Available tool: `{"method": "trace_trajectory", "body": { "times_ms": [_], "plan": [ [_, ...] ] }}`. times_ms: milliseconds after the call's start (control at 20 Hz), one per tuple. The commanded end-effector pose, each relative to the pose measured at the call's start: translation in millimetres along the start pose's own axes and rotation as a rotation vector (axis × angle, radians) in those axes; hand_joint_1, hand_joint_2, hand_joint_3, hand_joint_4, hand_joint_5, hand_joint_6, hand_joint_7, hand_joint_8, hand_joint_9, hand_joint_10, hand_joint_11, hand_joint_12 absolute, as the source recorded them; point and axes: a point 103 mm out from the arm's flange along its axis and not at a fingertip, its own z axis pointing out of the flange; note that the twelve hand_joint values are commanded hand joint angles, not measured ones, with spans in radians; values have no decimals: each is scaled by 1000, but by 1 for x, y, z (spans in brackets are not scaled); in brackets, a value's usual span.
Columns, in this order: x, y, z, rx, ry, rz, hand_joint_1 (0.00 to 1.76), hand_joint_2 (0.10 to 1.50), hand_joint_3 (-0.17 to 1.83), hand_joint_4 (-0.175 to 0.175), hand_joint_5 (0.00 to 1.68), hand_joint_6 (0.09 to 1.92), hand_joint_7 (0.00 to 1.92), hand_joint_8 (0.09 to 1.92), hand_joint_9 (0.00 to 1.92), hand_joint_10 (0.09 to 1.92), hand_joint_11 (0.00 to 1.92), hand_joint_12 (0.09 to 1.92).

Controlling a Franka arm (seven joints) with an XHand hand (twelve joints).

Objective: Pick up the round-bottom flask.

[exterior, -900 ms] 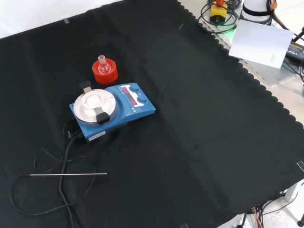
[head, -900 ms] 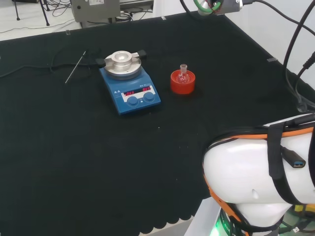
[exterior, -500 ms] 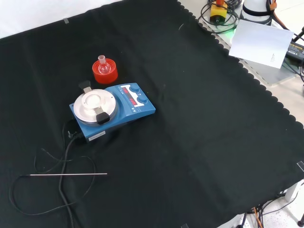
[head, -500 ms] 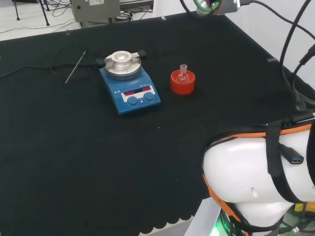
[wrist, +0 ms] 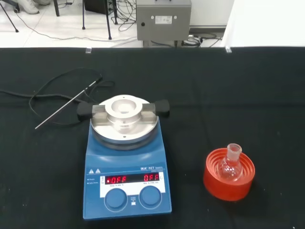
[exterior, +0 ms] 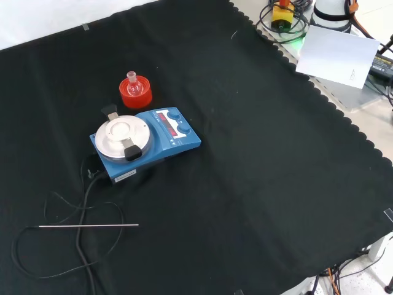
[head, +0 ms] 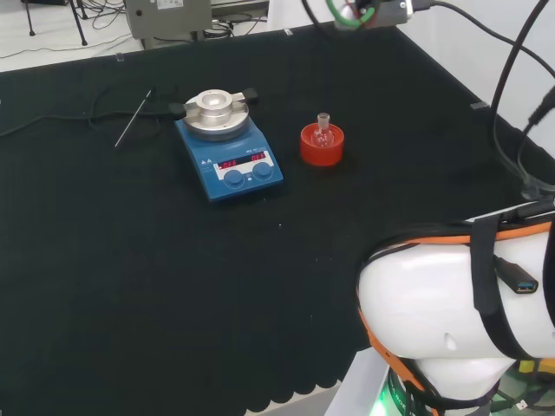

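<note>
A small clear round-bottom flask (head: 323,130) stands upright in a red ribbed ring stand (head: 322,151) on the black cloth. In the front view the flask (exterior: 131,82) and its stand (exterior: 136,96) sit just beyond the blue stirrer plate. The wrist view looks at the flask (wrist: 230,164) and stand (wrist: 228,185) from some distance, with nothing touching them. A grey end part of the arm with cables (head: 368,9) shows at the head view's top edge, well above and beyond the flask.
A blue stirrer plate (head: 230,149) with a round metal top stands left of the flask in the head view. A thin metal rod (exterior: 89,225) and a black cable (exterior: 80,246) lie left of the plate. The arm's white link (head: 451,321) fills the head view's lower right.
The arm's end part at the head view's top edge has shifted slightly left. The flask, stand and stirrer plate have not moved.
</note>
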Motion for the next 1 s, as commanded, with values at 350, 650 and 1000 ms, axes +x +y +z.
{"method": "trace_trajectory", "body": {
  "times_ms": [350, 650, 1000],
  "plan": [
    [-55, 56, 35, 56, 55, 100, 89, 1239, 315, 6, 168, 87, 41, 433, 126, 597, 0, 1181],
    [-85, 96, 59, 64, 92, 147, 97, 1236, 306, 4, 171, 87, 43, 435, 128, 600, 0, 1186],
    [-98, 147, 100, 104, 132, 150, 149, 1208, 279, 0, 179, 87, 48, 441, 135, 608, 0, 1197]
  ]
}}
